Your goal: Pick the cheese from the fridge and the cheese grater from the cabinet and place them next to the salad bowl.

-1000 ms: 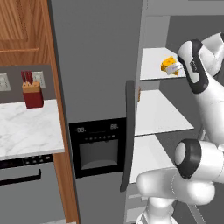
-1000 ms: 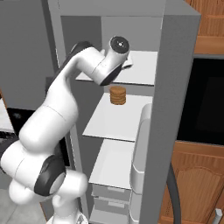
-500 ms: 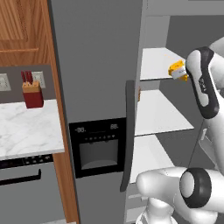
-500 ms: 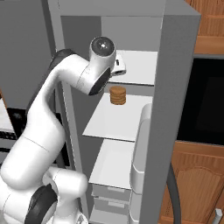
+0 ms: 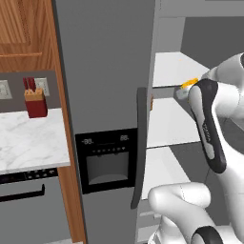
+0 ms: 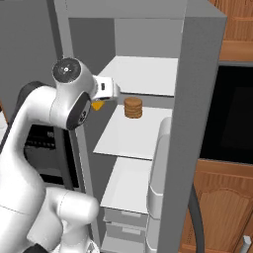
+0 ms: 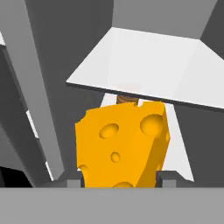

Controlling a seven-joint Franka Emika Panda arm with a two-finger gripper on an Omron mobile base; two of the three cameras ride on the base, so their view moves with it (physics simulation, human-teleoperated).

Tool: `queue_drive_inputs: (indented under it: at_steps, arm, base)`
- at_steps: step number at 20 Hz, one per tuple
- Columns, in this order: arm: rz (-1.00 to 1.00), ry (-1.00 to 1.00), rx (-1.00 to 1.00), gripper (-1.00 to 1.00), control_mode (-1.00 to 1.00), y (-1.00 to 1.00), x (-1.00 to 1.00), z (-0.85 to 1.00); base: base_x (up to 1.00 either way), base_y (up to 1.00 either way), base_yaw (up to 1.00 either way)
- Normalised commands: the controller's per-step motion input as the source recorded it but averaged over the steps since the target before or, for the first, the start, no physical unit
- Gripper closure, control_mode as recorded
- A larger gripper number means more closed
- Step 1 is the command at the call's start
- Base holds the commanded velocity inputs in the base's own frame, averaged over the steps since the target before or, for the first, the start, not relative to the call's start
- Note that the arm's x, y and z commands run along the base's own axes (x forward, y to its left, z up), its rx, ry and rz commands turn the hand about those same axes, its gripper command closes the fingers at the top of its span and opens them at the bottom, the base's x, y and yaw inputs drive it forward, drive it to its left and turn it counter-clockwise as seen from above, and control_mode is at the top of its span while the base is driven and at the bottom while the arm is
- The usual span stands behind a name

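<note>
The pincer (image 7: 119, 178) grips the cheese (image 7: 123, 146) between its tips, holding it in the air at the front edge of the fridge (image 6: 197, 99) shelves.

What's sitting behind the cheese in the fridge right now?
In the hand view the cheese, between the pincer fingers, covers most of a brown stack; only a strip of its side shows. The right base view shows the stack on a white shelf.
</note>
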Motion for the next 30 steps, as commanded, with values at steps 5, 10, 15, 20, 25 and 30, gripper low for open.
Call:
queue_drive_inputs:
  at_steps: [5, 10, 15, 20, 25, 30]
  arm:
    - [-0.13, 0.0, 0.0, 1.0, -1.0, 0.32, -0.54, -0.11]
    - [-0.06, 0.08, 0.02, 1.0, -1.0, 0.13, -0.4, -0.06]
    - [-0.01, 0.03, 0.06, 1.0, -1.0, 0.1, -0.48, -0.02]
    - [0.0, 0.01, 0.12, 1.0, -1.0, 0.04, -0.44, -0.02]
    - [-0.01, 0.02, 0.04, 1.0, -1.0, 0.13, -0.28, -0.04]
    - [0.0, 0.0, -0.01, 1.0, -1.0, 0.04, 0.0, 0.0]
  base:
    - [0.0, 0.0, 0.0]
    - [0.0, 0.0, 0.0]
    - [0.0, 0.0, 0.0]
    - [0.0, 0.0, 0.0]
    - [0.0, 0.0, 0.0]
    - [0.0, 0.0, 0.0]
